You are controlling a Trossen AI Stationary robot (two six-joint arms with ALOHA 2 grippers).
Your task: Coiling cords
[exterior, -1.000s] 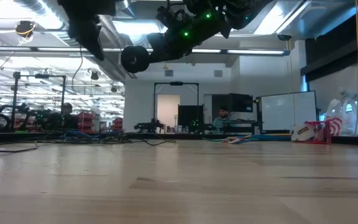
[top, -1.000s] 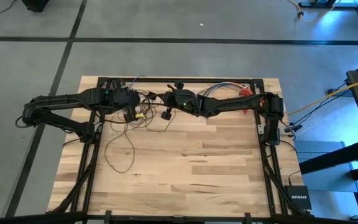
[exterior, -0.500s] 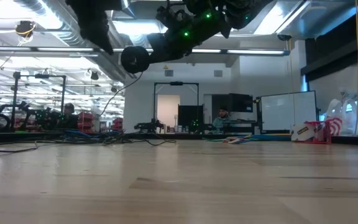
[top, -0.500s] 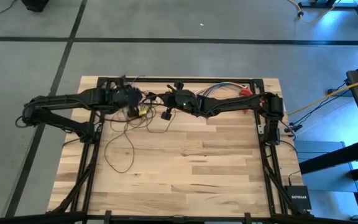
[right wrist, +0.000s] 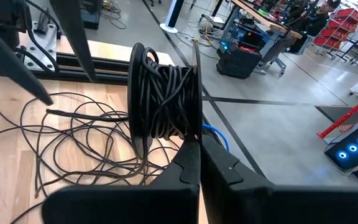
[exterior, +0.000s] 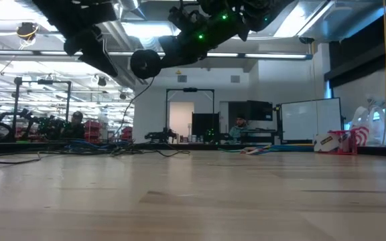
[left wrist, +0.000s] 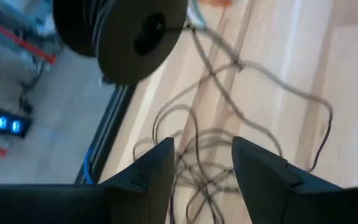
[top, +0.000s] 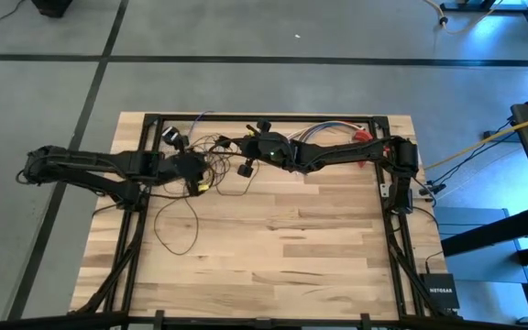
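In right wrist view, cords (right wrist: 166,102) apparently spooled.

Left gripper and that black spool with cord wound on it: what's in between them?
In the left wrist view, loose loops of the cord lie on the table between the open left gripper and the spool.

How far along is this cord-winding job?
Partly done. The spool, held up off the table at the right hand, whose fingers are shut, already carries many turns of dark cord. In hand now: the left hand hovers with fingers open over the loose cord, gripping nothing. Left to do: a good deal of cord lies in loops on the table, including one big loop nearer the front.
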